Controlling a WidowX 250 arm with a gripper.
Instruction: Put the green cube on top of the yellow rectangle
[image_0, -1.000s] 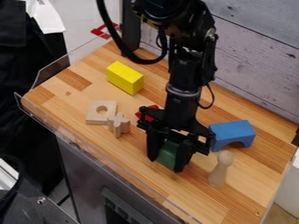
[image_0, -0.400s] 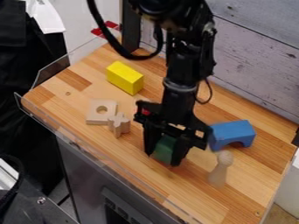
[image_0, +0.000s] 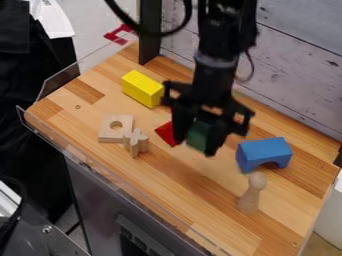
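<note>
Gripper (image_0: 195, 146) hangs over the bench (image_0: 170, 187) nr the ctr of the view, closed on the green cube (image_0: 198, 135), w/ a finger on either side. Cube looks to be off the bench top; its visible face is slightly taller than wide, roughly upright. Fingers hide part of it & it's blurred, so can't tell a long axis.

Yellow rectangle (image_0: 142, 89) lies flat on the bench, up & left of the gripper in the view, long side down; its long axis runs diag., upper L to lower R. Cube & rectangle are apart.

Red block (image_0: 166, 135) is on the bench, partly behind the gripper. Blue arch (image_0: 264, 152) sits to the view's R, opening down. Peg w/ round head (image_0: 250, 196) stands just below it. Wooden sq. w/ hole (image_0: 107, 134) & wooden cross (image_0: 136, 143) are view-L, side by side.
</note>
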